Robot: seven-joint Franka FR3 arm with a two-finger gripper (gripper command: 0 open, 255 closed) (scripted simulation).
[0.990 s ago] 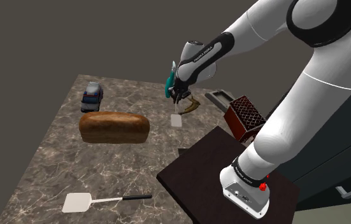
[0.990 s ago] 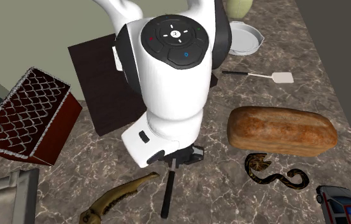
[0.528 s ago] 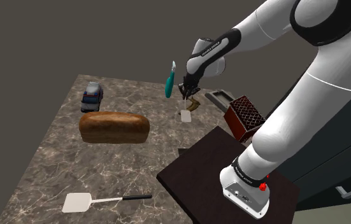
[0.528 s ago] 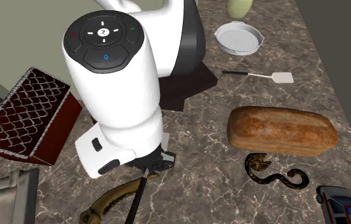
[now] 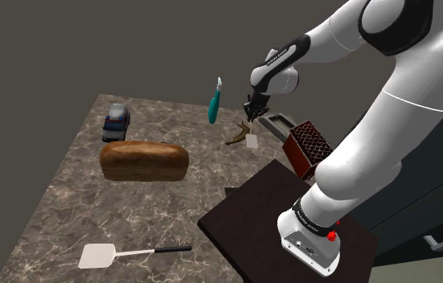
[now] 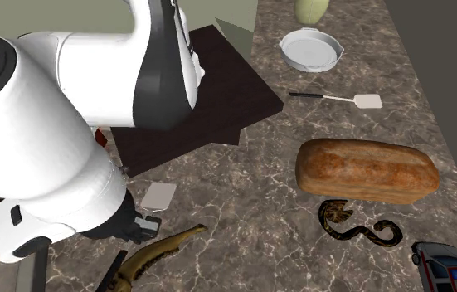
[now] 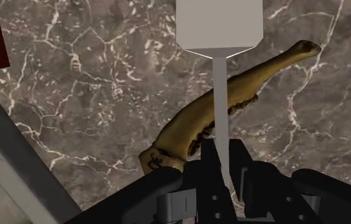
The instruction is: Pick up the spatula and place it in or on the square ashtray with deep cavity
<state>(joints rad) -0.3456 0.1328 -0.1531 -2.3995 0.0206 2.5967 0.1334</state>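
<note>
My gripper [image 5: 253,108] is shut on a spatula with a white blade [image 5: 252,141] and a thin handle. The blade is held about level, just above the marble table. In the wrist view the fingers [image 7: 207,159] clasp the spatula's shaft [image 7: 220,95], and the blade [image 7: 218,25] points away over a yellowish jawbone-like piece [image 7: 244,83]. The square grey ashtray [image 5: 277,125] sits just to the shoulder view's right of the gripper. Its grey wall [image 7: 8,172] lies beside the fingers. In the second exterior view the blade [image 6: 158,197] sticks out beside the hand [image 6: 131,224].
A second spatula [image 5: 99,256] lies at the table's front. A bread loaf [image 5: 145,161], a toy car [image 5: 116,120], an upright teal tool [image 5: 214,103] and a red-brown basket [image 5: 308,149] share the table. A coiled snake [image 6: 355,224] and a white round dish [image 6: 309,50] are also there.
The arm has swung to the shoulder view's right with the spatula held, carrying the blade from the table's middle past the jawbone piece to beside the grey ashtray.
</note>
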